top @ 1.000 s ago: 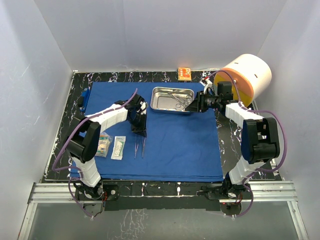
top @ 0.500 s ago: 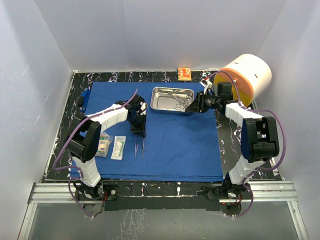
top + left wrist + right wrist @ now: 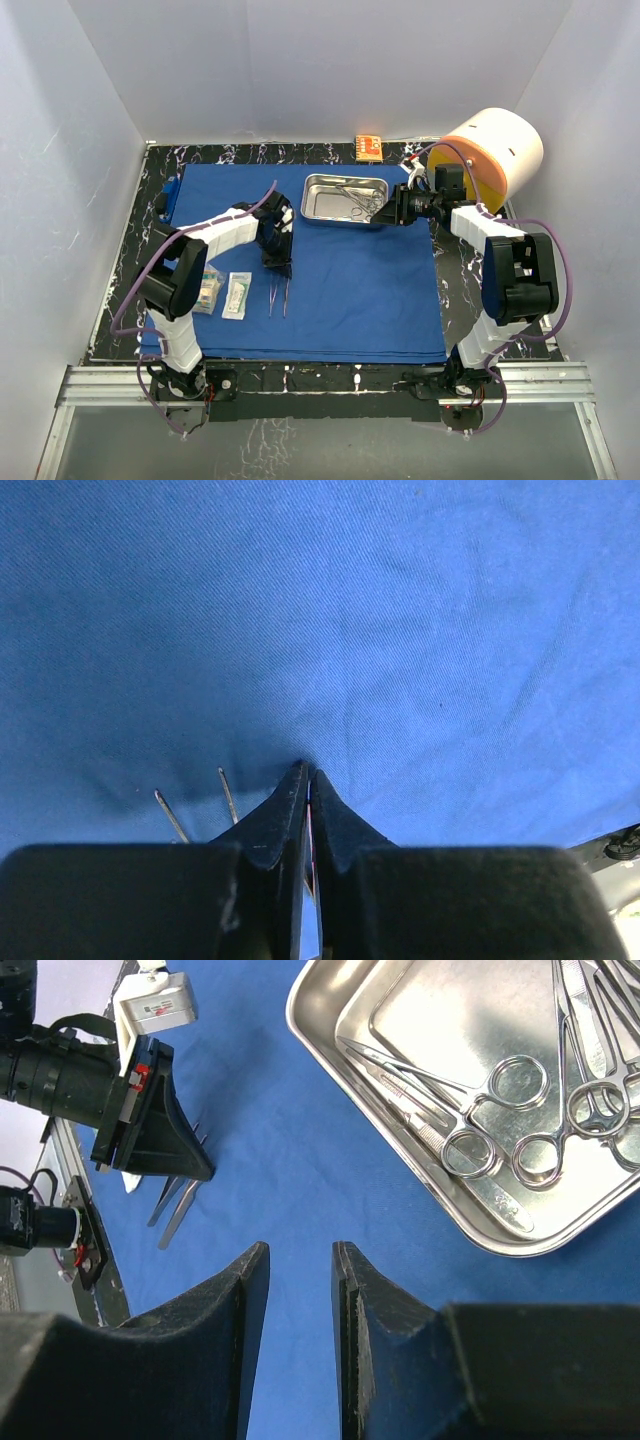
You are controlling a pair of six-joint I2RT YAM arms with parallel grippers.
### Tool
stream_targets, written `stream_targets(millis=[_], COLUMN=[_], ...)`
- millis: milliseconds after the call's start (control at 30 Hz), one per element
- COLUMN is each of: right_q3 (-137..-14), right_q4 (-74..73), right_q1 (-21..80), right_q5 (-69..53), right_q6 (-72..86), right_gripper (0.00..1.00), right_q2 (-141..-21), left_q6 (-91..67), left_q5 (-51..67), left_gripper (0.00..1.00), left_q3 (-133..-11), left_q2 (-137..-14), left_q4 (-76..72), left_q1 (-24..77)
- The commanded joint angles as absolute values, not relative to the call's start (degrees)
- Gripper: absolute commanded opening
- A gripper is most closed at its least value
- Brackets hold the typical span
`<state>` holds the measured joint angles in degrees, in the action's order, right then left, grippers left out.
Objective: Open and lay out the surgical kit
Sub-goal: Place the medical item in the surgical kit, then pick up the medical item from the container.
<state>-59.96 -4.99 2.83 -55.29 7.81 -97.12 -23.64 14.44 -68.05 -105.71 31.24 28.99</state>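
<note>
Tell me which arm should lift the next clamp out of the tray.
Right. The right gripper sits beside the tray with fingers parted and the clamps just ahead. The left gripper is shut, tip down on the blue cloth by the laid-out forceps, farther away.

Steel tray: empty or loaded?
Loaded. The steel tray holds several ring-handled clamps, which lie flat inside its rim in the right wrist view.

Top view overhead, facing down; wrist views close, sharing blue cloth [image 3: 400, 630]

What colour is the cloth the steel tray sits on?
Plain royal blue, no pattern. The cloth shows best in the top external view.
</note>
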Motion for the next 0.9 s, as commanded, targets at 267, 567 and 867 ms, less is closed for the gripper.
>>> stream_targets(millis=[267, 567, 867], right_q3=[-60.4, -61.1, -67.2], right_q4=[-3.5, -5.5, -9.5], right_q1=[2.2, 2.2, 2.9], right_q5=[-56.6, -55.4, -49.4], right_q6=[7.9, 3.1, -2.8], right_gripper=[0.29, 0.31, 0.38], right_q2=[-97.3, -96.4, -96.1], left_q6=[-24.2, -22.8, -19.1], left_q5=[15.4, 16.2, 17.1], left_gripper=[0.16, 0.29, 0.41], left_q3=[-69.4, -69.9, -68.1], left_q2=[-105.3, -101.6, -92.3], left_q4=[31.6, 31.6, 30.4], left_q1=[28.5, 28.5, 28.5])
